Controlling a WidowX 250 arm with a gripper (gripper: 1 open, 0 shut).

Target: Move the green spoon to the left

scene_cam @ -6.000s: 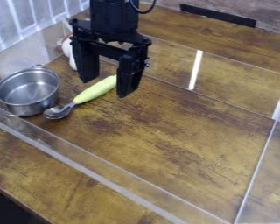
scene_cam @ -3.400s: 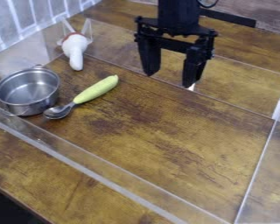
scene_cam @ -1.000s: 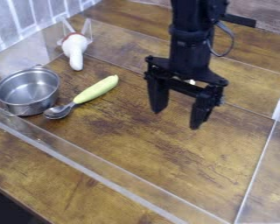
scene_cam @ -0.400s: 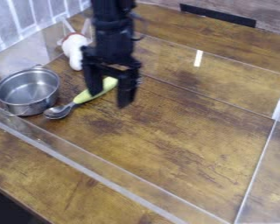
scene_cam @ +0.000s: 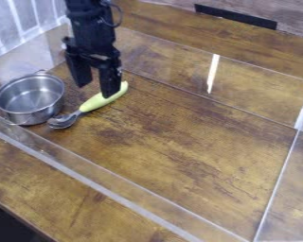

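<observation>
**Gripper hangs open over the spoon's handle**

Gripper point(scene_cam: 96, 76), black and two-fingered, points straight down at about 10 o'clock from the middle of the wooden table point(scene_cam: 180, 132). Its jaws stand apart, with a clear gap between the two dark fingers point(scene_cam: 77, 71), and nothing is held between them. The arm above it rises out of the top edge of the view.

Directly under the fingertips lies the green spoon point(scene_cam: 91, 103), flat on the wood. Its lime handle runs toward 1 o'clock, and the upper end of the handle is partly hidden behind the right finger. Its silver scoop points toward 7 o'clock. Whether the fingertips touch the handle cannot be told from this angle.

At 9 o'clock from the spoon sits the steel bowl point(scene_cam: 29, 97), upright, its rim just beside the scoop; whether the two touch cannot be told.

A clear plastic barrier point(scene_cam: 129, 200) runs along the near side of the work area, and a second clear strip borders the far side. A bright streak of reflected light point(scene_cam: 212, 74) lies on the table at about 1 o'clock from its centre, well apart from the spoon.
</observation>
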